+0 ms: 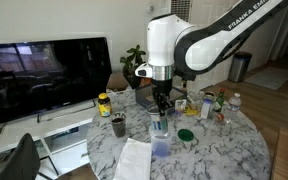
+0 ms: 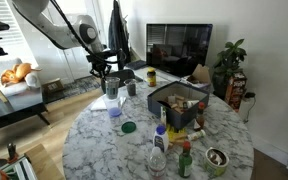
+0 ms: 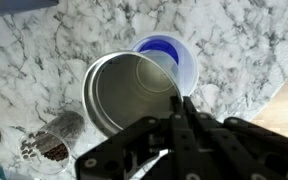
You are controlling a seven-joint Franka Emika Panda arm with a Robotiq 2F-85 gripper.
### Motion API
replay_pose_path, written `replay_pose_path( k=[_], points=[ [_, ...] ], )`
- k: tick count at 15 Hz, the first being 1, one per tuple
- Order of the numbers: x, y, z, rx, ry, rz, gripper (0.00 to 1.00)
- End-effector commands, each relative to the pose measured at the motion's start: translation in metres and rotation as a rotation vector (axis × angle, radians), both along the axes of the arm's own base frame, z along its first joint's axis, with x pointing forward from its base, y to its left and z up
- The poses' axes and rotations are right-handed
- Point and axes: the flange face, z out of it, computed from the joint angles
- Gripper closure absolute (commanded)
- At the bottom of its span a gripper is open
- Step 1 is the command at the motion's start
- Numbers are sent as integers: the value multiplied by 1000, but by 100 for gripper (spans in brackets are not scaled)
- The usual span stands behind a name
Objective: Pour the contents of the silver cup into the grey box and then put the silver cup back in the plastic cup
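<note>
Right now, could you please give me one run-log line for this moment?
fingers: shut on silver cup rim | silver cup: upright, above plastic cup | grey box: apart

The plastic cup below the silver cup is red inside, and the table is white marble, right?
Not quite: the plastic cup is blue inside, not red, as the wrist view shows. It is below the silver cup, and the table is white marble.

Shiny silver cup (image 3: 122,92) is held above translucent plastic cup (image 3: 176,55); grey box (image 2: 159,110) stands apart.
</note>
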Motion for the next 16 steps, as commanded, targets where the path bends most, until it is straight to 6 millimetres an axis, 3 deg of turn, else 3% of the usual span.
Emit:
replay_pose_path(
  k=[1, 6, 7, 8, 11, 16],
  points=[
    [-5, 0, -27, -34, 4, 14, 99],
    [-5, -1, -47, -71, 14, 6, 99],
    [-4, 0, -48, -68, 25, 3, 71],
    [-3, 0, -47, -61, 29, 2, 69],
    [-1, 1, -37, -53, 18, -3, 48],
    [5, 0, 7, -7, 14, -33, 11]
  ],
)
